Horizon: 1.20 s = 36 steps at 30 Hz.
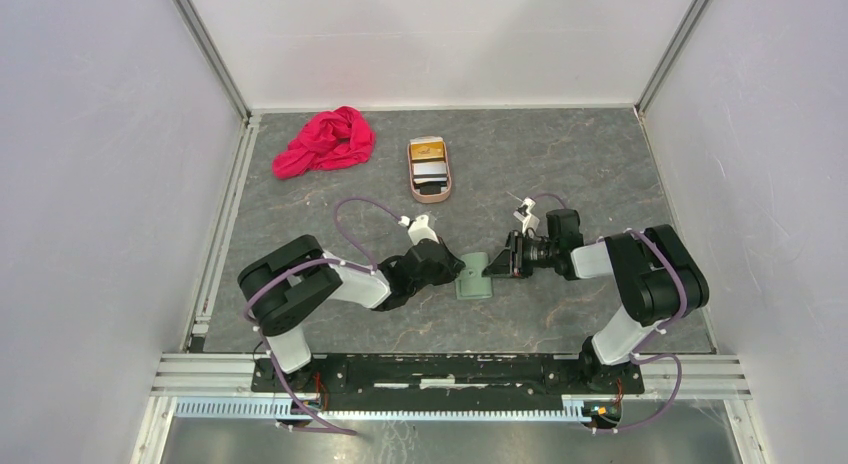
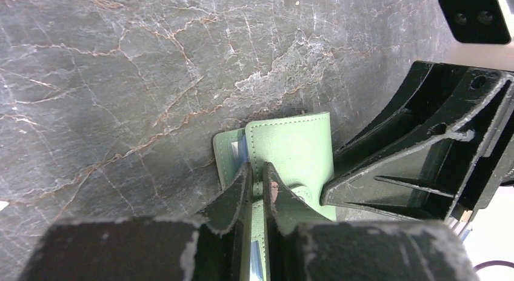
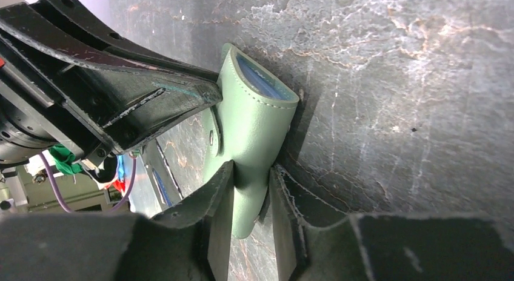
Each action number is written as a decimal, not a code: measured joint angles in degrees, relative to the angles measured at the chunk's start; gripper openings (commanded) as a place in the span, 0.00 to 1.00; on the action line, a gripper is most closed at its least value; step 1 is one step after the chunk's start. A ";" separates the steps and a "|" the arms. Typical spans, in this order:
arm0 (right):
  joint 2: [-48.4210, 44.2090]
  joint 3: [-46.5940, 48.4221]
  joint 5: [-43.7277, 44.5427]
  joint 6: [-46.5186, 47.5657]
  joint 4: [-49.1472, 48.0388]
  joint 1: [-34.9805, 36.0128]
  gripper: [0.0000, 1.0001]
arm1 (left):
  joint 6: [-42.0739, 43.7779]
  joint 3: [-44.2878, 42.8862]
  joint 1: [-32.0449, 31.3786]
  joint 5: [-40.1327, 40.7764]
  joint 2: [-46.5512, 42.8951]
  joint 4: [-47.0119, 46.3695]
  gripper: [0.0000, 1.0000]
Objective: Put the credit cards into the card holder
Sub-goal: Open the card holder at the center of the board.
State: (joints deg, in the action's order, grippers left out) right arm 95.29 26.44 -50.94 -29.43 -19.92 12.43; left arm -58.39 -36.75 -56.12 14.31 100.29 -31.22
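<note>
Sage-green card holder (image 1: pixel 474 281) at the centre of the top view, low on the grey marbled table (image 1: pixel 560 164), between the two arms. Stitched along its edges, folded over on itself with the leaves slightly parted. Light blue lining visible in the gap at the upper middle of the right wrist view, with a small round snap on the tab just left of centre there. Seems roughly flat rather than raised on edge.

Clamped by the left gripper (image 2: pixel 257 181), jaws nearly together on one edge of the holder at the lower middle of the left wrist view, a thin blue sliver showing between the fingers. Flanked on the opposite side by the right gripper (image 3: pixel 251 178), jaws narrow with a green flap running between them. One finger pressed against the flap, a thin dark sliver beside the other, so a firm grip there not certain.

Credit cards (image 1: pixel 429 167) stacked in a pinkish-tan oval tray (image 1: pixel 446 184) at the upper middle of the top view, well apart from the holder: gold at the far end, then dark grey and white. Crumpled red cloth (image 1: pixel 325 144) to the upper left of the tray. Crowding the holder in each wrist view: the other arm's black fingers, close against it
</note>
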 measured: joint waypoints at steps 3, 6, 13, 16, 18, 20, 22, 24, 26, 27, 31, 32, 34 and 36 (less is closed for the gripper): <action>0.02 0.24 0.48 1.05 1.05 -0.33 0.16 | 0.02 0.00 0.00 -0.20 0.20 -0.50 0.18; 0.02 0.35 0.96 1.75 1.97 -0.94 0.11 | 0.50 0.00 -0.11 -0.35 -0.17 -0.22 0.34; -0.15 0.46 1.07 2.56 2.32 -1.14 0.05 | 6.75 -3.43 -2.21 -0.24 -9.33 9.05 0.47; -0.70 0.46 1.55 2.78 2.75 -1.20 0.05 | 9.35 -4.46 -2.47 -0.35 -14.53 10.54 0.46; -1.14 0.46 2.08 2.82 3.06 -1.20 0.05 | 10.49 -4.50 -2.56 -0.55 -17.11 11.30 0.46; -1.70 0.44 2.67 2.80 3.37 -1.25 0.05 | 11.10 -5.29 -2.93 -0.37 -17.86 13.62 0.45; -2.36 0.44 3.54 2.78 3.45 -1.33 0.05 | 11.91 -9.38 -4.59 1.86 -16.35 20.50 0.45; -2.84 0.42 4.11 2.78 3.45 -1.36 0.04 | 12.68 -15.26 -7.02 4.52 -13.07 27.12 0.44; -2.99 0.42 4.39 2.75 3.43 -1.36 0.04 | 13.51 -21.64 -9.68 7.67 -9.11 32.59 0.42; -2.99 0.42 4.42 2.71 3.43 -1.36 0.04 | 13.92 -24.02 -10.86 9.09 -7.56 34.56 0.41; -3.23 0.33 4.46 2.67 3.41 -1.36 0.04 | 16.00 -26.84 -13.11 11.72 -4.83 38.84 0.35; -3.34 0.33 4.48 2.64 3.41 -1.36 0.04 | 16.76 -26.95 -13.18 12.35 -4.15 39.63 0.33; -3.52 0.33 4.50 2.67 3.39 -1.36 0.04 | 17.57 -27.19 -13.05 12.85 -2.86 40.65 0.32; -3.52 0.33 4.52 2.64 3.39 -1.36 0.04 | 18.23 -27.71 -12.85 13.40 -1.27 42.07 0.30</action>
State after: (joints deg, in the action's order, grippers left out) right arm 91.77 26.76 -46.41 -26.79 -16.53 11.07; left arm -40.16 -64.47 -68.97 27.70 99.02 10.85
